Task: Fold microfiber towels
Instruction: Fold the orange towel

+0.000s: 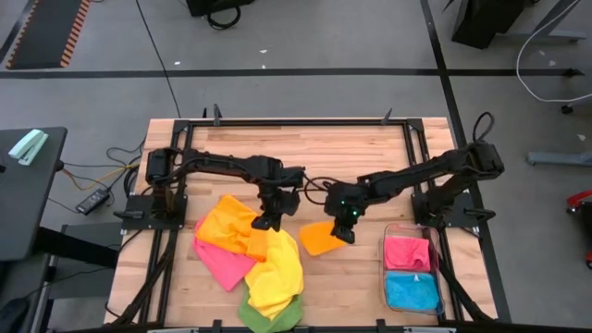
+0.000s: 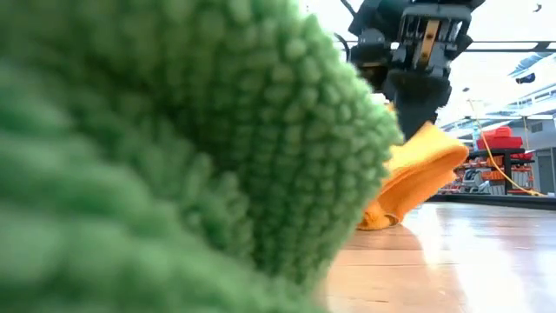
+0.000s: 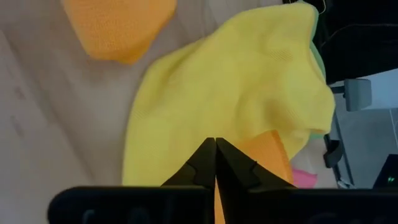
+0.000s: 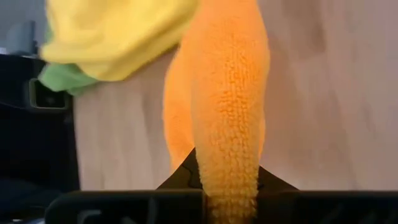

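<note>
Mid-table, orange towel (image 1: 319,240) stretches leftward from right gripper (image 1: 346,231).

Bare table (image 1: 351,153) behind; towel heap (image 1: 250,259) crowding front-left.

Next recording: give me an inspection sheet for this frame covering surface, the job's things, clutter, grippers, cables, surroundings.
Surface: wooden table in a black frame, bare at the back.
Job's things: loose pile at front left with an orange towel, pink towel, yellow towel and green towel; a second orange towel apart at centre.
Clutter: clear bin at front right holding a folded pink cloth and blue cloth.
Grippers: left gripper shut over the pile, holding nothing; right gripper shut on the second orange towel.
Cables: wires off the table's left side.
Surroundings: grey floor; no people seen.
</note>
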Controlling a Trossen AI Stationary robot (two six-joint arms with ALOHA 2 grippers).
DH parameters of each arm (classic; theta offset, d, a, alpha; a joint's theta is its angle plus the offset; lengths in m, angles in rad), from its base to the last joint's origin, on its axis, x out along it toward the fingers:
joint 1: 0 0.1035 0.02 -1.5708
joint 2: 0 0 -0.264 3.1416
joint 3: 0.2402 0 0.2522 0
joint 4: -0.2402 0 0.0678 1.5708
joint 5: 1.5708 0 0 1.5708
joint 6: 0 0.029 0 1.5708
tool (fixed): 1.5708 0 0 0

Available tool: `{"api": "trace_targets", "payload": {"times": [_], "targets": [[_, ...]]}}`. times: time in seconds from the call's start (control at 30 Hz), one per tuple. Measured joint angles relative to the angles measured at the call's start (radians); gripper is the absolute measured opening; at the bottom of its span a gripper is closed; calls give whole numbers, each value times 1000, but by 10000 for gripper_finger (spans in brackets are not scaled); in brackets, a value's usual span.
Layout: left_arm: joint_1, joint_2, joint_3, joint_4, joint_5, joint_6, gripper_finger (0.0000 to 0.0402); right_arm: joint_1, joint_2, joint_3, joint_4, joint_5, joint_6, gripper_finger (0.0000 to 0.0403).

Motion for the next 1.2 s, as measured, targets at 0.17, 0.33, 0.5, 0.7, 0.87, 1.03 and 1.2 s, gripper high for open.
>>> {"api": "trace_targets", "payload": {"times": [0.17,0.33,0.5,0.7,0.87,1.03,1.2], "targets": [[16,0,0,5,0,22,6,-55,18,0,-26,0,-51,23],[12,0,0,22,0,23,23,-89,17,0,-51,4,-113,33],[1,0,0,25,0,48,26,-132,17,0,-82,6,-174,75],[-3,0,0,32,1,77,7,-208,17,0,-88,-19,-183,150],[-3,0,0,42,0,78,16,-286,17,0,-99,-23,-164,189],[-3,0,0,79,1,78,33,-390,16,0,-158,-97,-168,206],[-4,0,0,115,2,78,26,-494,16,0,-243,-135,-237,213]]}}
